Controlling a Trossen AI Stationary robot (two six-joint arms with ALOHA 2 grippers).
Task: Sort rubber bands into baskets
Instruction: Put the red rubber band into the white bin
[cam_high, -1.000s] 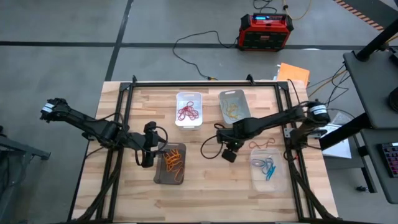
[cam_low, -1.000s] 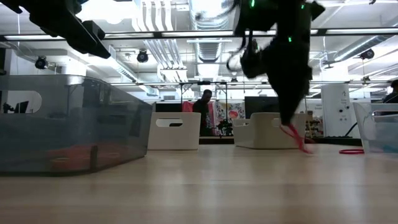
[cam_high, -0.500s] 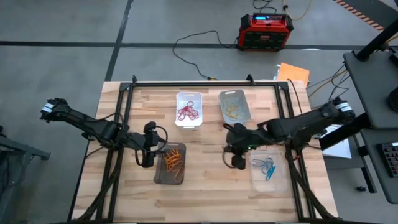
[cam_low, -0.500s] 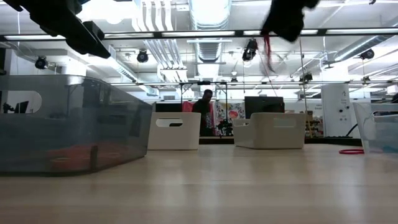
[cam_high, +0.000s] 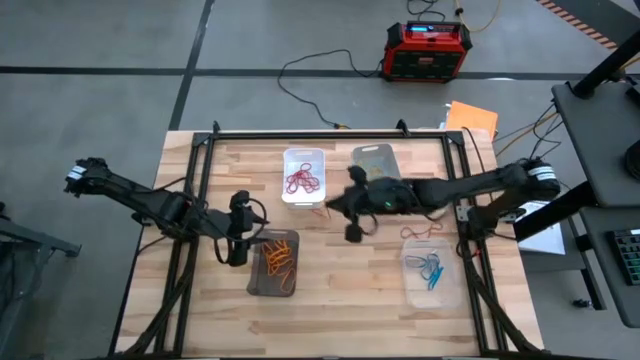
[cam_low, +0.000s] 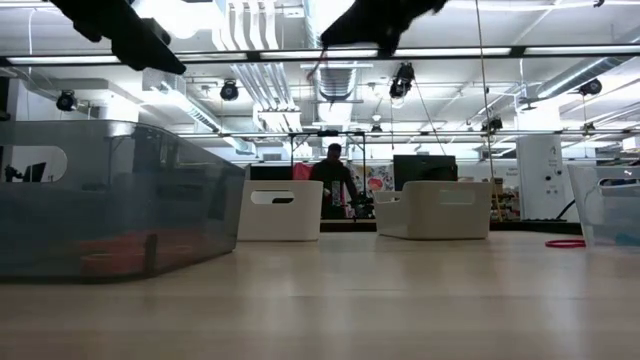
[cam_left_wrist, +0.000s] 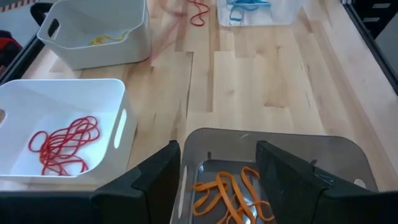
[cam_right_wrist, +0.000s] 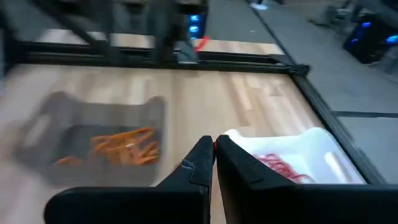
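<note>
Four baskets stand on the wooden table: a white one (cam_high: 303, 175) with red rubber bands, a light grey one (cam_high: 375, 165) with yellowish bands, a dark translucent one (cam_high: 275, 265) with orange bands and a clear one (cam_high: 432, 270) with blue bands. My right gripper (cam_high: 332, 205) hangs high beside the white basket's right side, shut on a red rubber band (cam_high: 322, 212). At the dark basket's left end my left gripper (cam_high: 238, 250) waits open; its fingers (cam_left_wrist: 163, 180) frame that basket's far rim. My right gripper pinches the red rubber band between its shut fingertips (cam_right_wrist: 215, 144); which part of the loop it has cannot be made out. The fingers lie nearly level, pointing toward the table's left. The band (cam_low: 317, 64) hangs slack below them, lifted clear of the table.
Another red band (cam_high: 425, 232) lies loose on the wood between the grey and clear baskets. Black frame rails (cam_high: 330, 133) run along the table's edges. A red-black box (cam_high: 428, 50) with cables sits on the floor beyond the far edge. A person (cam_low: 335, 180) stands in the room behind.
My right gripper has risen well above the table with the red band and gone toward the far left, up to the white basket. It has tipped from pointing down to nearly level. The band is now lifted clear of the wood and hangs from the fingers.
</note>
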